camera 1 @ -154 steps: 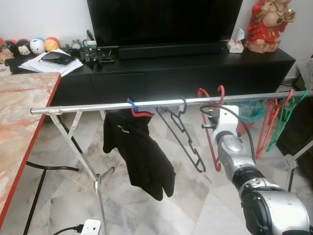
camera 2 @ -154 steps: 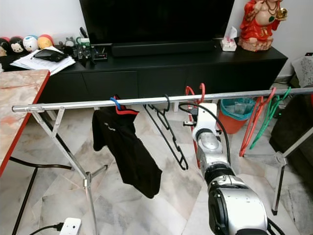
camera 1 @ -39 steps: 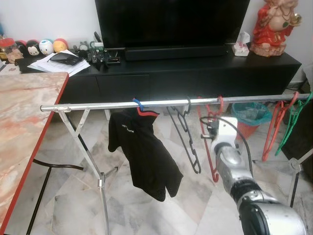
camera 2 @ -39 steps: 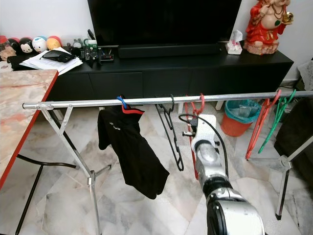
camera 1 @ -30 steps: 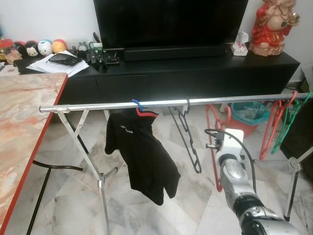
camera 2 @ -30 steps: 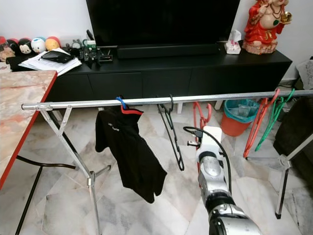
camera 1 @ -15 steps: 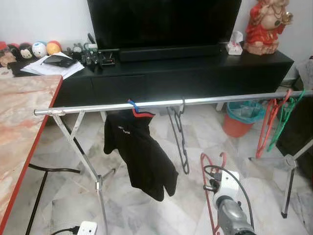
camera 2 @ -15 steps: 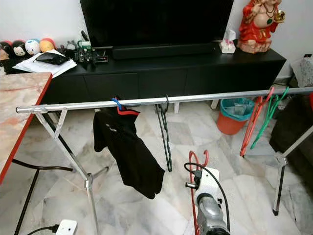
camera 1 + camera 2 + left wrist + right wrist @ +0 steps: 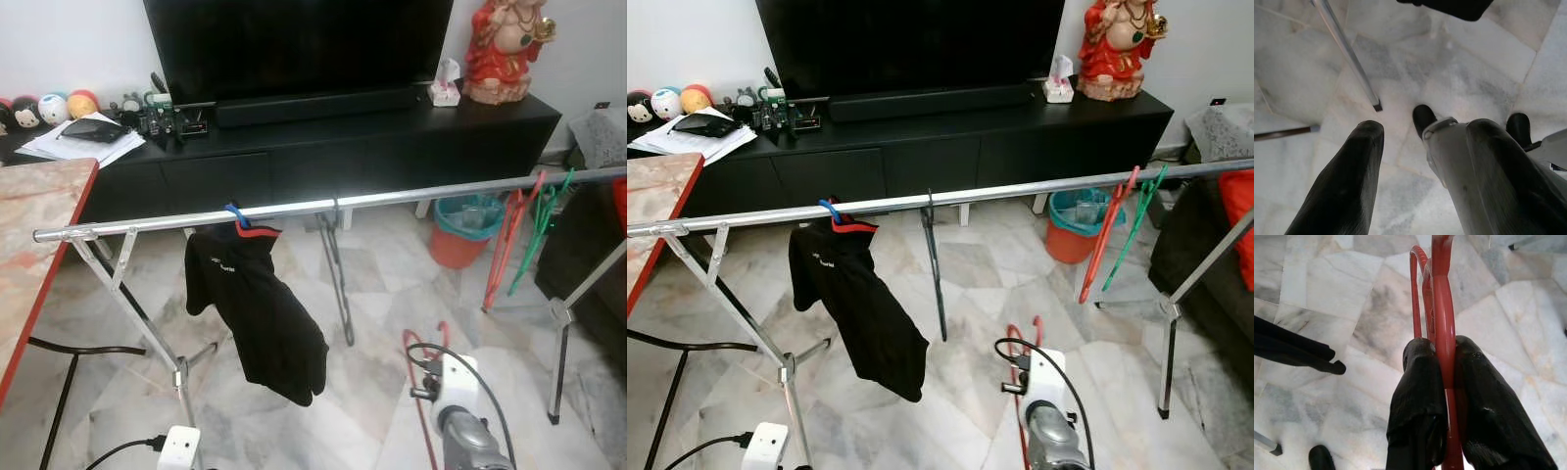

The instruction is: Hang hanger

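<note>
Room: living room with a pale marble floor (image 9: 372,284); a black TV cabinet (image 9: 323,147) runs along the back wall behind a chrome drying rail (image 9: 323,206).
Task thing: red hanger (image 9: 1442,313), held low, well below the rail and in front of it, hook end pointing up toward the rail.
Right gripper (image 9: 1442,377): jaws pressed onto the red hanger's shaft from both sides, one black finger (image 9: 1418,396) on each flank; the arm sits low, in front of the rail's middle stretch.
Left gripper (image 9: 1420,161): hangs idle below the rail, pointing at the floor near the rack leg; jaws spread, nothing between them.
On the rail: black garment (image 9: 260,313) on a blue-and-red hanger toward the left end; an empty dark hanger (image 9: 338,274) just right of it; red and green hangers (image 9: 519,235) near the right end.
Step in hand: carrying stage, the hanger is gripped but not hooked.
Next move calls for: lifting the hook above the rail, over the free stretch between the dark hanger and the red and green pair, then lowering it onto the rail before letting go.
</note>
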Motion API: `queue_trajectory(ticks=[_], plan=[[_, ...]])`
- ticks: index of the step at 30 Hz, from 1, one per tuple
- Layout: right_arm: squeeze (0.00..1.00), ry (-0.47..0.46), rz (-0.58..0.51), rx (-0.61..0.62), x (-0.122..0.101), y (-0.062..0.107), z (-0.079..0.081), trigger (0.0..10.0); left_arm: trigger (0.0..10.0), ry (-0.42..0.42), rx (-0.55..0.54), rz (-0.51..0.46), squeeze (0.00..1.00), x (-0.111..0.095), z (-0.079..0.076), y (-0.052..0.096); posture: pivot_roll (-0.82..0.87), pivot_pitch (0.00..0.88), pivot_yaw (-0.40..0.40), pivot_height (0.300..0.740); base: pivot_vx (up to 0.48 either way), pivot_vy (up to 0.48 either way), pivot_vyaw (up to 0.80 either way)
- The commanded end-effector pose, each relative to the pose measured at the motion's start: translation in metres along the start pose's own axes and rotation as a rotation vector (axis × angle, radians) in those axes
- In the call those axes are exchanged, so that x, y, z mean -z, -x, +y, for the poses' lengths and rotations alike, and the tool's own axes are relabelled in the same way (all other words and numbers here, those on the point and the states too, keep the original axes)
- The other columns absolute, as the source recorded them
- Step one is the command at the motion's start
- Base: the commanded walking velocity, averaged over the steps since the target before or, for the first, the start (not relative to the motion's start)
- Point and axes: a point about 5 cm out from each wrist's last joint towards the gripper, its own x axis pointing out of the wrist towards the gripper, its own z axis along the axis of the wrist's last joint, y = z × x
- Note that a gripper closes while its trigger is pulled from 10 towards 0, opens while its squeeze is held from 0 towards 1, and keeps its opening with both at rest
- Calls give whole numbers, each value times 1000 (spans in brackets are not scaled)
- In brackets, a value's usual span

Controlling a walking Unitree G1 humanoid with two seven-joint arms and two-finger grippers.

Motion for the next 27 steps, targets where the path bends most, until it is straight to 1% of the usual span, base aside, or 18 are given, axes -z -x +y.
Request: queue_trajectory(ticks=[1, 5, 18, 20, 27], plan=[[0, 3, -23, -20, -5, -1, 7, 10000, 10000, -2, -5, 38, 0, 8, 0, 2, -9, 0, 27, 740, 0, -356, 0], [0, 5, -39, -27, -11, -2, 10, 10000, 10000, -9, 0, 50, 0, 10, -1, 2, -9, 0, 29, 740, 0, 0, 0], [0, 10, -44, -28, -13, -3, 9, 10000, 10000, 0, 5, 55, 0, 10, -3, 1, -15, 0, 25, 740, 0, 0, 0], [0, 7, -49, -28, -15, -3, 9, 10000, 10000, 28, 4, 38, 0, 9, -3, 1, -17, 0, 23, 740, 0, 0, 0], [0, 3, -71, -39, -22, -4, 12, 10000, 10000, 46, 9, 33, 0, 8, -4, 1, -20, 0, 23, 740, 0, 0, 0]])
